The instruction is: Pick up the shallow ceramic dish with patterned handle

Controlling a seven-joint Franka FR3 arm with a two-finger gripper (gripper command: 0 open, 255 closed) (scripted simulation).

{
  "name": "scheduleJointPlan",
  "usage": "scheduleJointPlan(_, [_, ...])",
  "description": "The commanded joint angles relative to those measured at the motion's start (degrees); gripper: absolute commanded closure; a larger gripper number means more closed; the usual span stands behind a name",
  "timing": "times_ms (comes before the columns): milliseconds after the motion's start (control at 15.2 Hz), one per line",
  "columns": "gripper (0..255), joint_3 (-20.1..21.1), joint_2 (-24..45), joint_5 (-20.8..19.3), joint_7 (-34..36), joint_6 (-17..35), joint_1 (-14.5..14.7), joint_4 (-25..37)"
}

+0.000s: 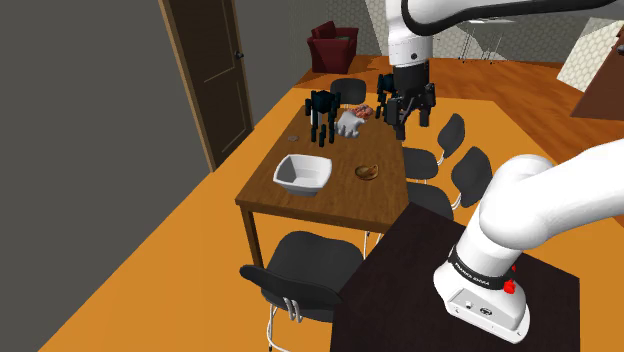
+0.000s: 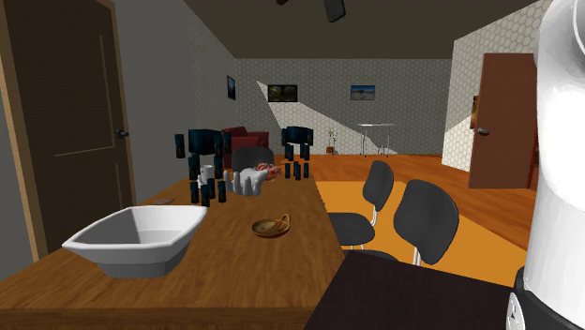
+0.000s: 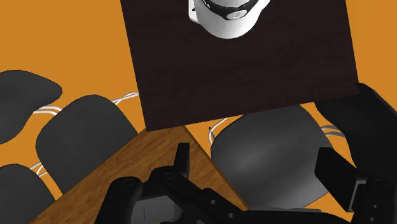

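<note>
Dark brown box stand (image 1: 400, 275) nearest, white arm rising from it. Small shallow brown dish with a handle (image 1: 367, 172) sits on the brown wooden table (image 1: 345, 202), near a white angular bowl (image 1: 303, 173). Black two-finger gripper (image 1: 412, 120) hangs above the table, well apart from the dish. Fingers spread, holding nothing.

No text can be read for sure. Shoulder view, about 4 o'clock: white lettering on the black band (image 1: 481, 268) round the arm (image 1: 525, 205) just above its base, too small to make out. Second exterior view, about 12 o'clock: framed pictures (image 2: 281, 92) on the far wall (image 2: 412, 103), any lettering too small to tell.
</note>
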Motion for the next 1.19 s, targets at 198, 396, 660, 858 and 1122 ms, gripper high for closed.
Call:
scheduleJointPlan(198, [0, -3.8, 2.4, -1.7, -2.8, 5.4, -1.3, -1.7])
scheduleJointPlan(396, [0, -7.5, 5.6, -3.0, -5.7, 10.9, -2.5, -2.8])
scheduleJointPlan(660, [0, -12.6, 11.3, -3.8, -9.8, 18.3, -3.7, -3.0])
scheduleJointPlan(858, [0, -16.4, 16.4, -3.5, -13.2, 23.7, -4.2, -2.3])
scheduleJointPlan(1122, [0, -21.3, 24.4, -1.2, -18.5, 30.5, -4.2, -0.2])
